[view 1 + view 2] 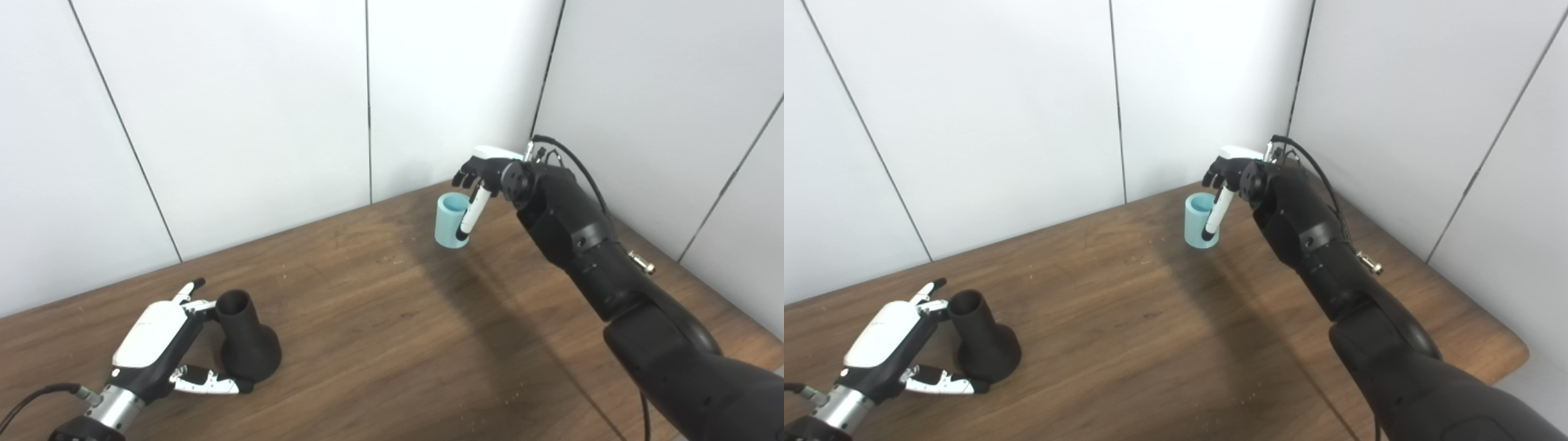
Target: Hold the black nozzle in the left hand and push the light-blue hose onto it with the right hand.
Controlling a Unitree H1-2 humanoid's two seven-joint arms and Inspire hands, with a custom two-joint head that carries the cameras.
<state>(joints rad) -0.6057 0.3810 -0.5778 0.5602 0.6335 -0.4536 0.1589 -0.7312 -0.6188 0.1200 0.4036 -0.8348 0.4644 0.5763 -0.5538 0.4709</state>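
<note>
The black nozzle (247, 340) stands upright on its flared base at the near left of the table. My left hand (160, 343) is closed around it: the fingers (195, 301) reach the neck near the rim and the thumb lies low against the base. At the far side stands the light-blue hose (449, 222), a short tube with its opening up. My right hand (488, 173) hovers just above and to the right of it, open, with curled fingers over the rim and the thumb (472, 214) hanging down across the hose's front.
The brown wooden table (380, 318) sits in a corner of white panel walls. Its right edge and rounded corner (1516, 352) lie beside my right arm. A broad stretch of tabletop separates the nozzle from the hose.
</note>
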